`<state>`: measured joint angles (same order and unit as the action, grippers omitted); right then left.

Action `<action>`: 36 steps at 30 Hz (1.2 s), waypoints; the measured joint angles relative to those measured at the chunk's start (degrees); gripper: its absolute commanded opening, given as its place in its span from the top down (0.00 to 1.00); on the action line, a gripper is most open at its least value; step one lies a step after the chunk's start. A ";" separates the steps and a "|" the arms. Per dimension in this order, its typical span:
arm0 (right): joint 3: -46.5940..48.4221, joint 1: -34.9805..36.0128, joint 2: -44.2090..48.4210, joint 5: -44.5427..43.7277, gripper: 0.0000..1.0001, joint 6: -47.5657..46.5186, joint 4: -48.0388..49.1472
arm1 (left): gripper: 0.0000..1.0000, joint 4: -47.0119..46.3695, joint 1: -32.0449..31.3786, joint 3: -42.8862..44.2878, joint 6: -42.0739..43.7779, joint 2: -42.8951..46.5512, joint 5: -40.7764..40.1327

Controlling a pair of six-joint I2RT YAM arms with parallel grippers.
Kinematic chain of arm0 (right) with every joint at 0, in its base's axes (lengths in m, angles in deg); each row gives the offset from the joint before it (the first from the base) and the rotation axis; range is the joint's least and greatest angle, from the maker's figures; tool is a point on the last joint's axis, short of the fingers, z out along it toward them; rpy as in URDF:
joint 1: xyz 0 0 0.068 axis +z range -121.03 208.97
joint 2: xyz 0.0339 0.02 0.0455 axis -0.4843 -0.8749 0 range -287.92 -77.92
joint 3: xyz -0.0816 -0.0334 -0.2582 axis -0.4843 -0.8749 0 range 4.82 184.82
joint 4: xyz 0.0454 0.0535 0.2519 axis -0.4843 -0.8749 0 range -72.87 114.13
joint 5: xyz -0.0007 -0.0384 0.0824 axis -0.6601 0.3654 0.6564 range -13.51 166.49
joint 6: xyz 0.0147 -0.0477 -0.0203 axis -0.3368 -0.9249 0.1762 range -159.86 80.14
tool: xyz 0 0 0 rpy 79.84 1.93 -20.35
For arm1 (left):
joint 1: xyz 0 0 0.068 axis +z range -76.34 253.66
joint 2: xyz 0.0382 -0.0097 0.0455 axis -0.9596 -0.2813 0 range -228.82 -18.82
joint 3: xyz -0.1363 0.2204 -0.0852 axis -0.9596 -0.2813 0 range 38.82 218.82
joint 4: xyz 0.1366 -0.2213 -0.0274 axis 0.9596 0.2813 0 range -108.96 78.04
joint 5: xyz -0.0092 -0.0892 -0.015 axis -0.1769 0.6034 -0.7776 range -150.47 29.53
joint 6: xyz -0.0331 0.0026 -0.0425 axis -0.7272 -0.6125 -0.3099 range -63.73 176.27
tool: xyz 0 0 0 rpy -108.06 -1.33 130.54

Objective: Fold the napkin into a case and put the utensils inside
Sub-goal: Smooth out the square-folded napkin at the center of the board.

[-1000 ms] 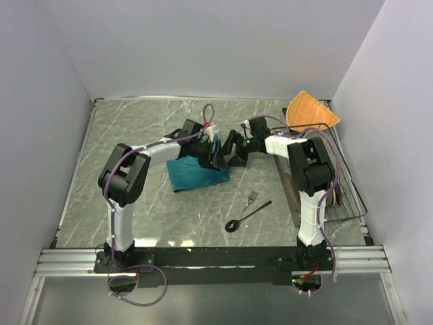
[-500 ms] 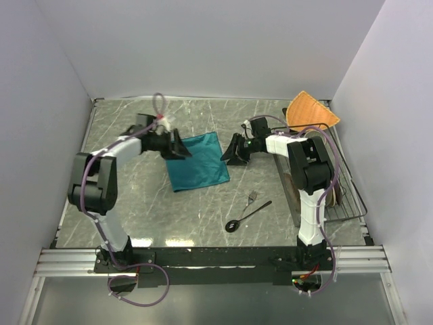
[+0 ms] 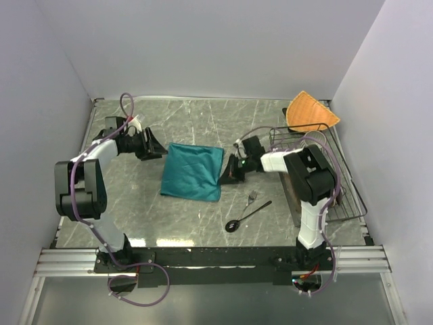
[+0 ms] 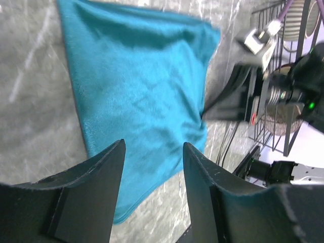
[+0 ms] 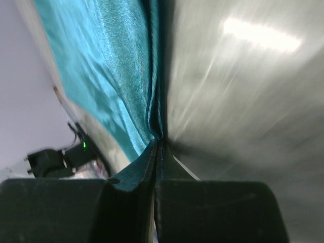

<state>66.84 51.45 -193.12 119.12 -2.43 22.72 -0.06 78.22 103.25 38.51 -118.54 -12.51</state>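
My right fingers (image 3: pixel 227 172) are pinched fully together on the right edge of the napkin (image 3: pixel 193 172). The wrist view shows the teal cloth nipped between their tips, low against the surface (image 3: pixel 203 122). My left fingers (image 3: pixel 152 145) stand about half open with nothing between them. They sit just off the napkin's far-left corner, clear of the cloth and pointing across it.

The napkin lies flat near the middle of the surface, between my two arms. It spreads leftward from my right fingers, with its slightly longer sides running from the far edge toward the near edge. Any fold from this grip would, I judge, carry the right edge leftward over the cloth, toward my left fingers.

The fork (image 3: pixel 252 197) and the spoon (image 3: pixel 247 217) lie toward the near edge, off the napkin's near-right corner and apart from it. The spoon lies diagonally with its bowl nearest me. My right arm is the closer one to both.
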 measured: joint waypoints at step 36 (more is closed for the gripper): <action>17.35 3.21 -5.18 10.95 0.00 4.33 3.93 | 0.01 -30.60 -12.22 -15.06 -21.99 5.07 1.16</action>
<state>84.19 54.66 -198.30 130.07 1.89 26.65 -30.66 66.00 88.19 16.52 -113.47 -11.35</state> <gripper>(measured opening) 0.997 0.993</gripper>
